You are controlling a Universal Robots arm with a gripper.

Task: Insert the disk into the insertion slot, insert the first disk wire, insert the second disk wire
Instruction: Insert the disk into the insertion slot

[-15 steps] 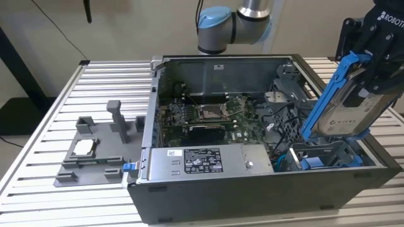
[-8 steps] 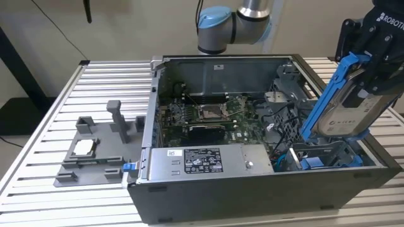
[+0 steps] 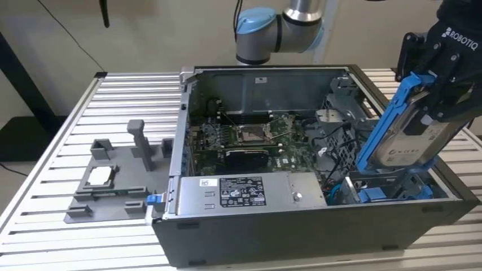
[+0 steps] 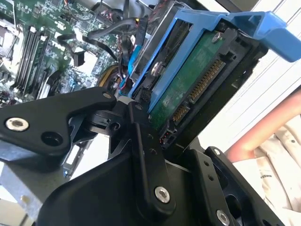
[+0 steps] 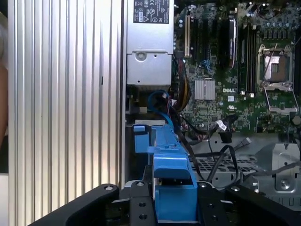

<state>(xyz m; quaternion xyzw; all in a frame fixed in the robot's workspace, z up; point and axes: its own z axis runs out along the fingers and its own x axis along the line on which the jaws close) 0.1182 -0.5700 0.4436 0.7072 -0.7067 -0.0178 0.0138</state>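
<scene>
A slatted table carries an open case, lying on its side so the motherboard and power supply face up and can be reached from above. In the corner of the case at the exterior view's right is the drive cage with its slot. Over it hangs the disk, steeply tilted with its lower end down at the slot's mouth, probably to line its blue carrier up with the bay. Whether it has entered, I cannot tell. The gripper is clamped on the disk's upper end, leaving the lower end free. Loose wires lie beside the cage, not plugged into the disk.
</scene>
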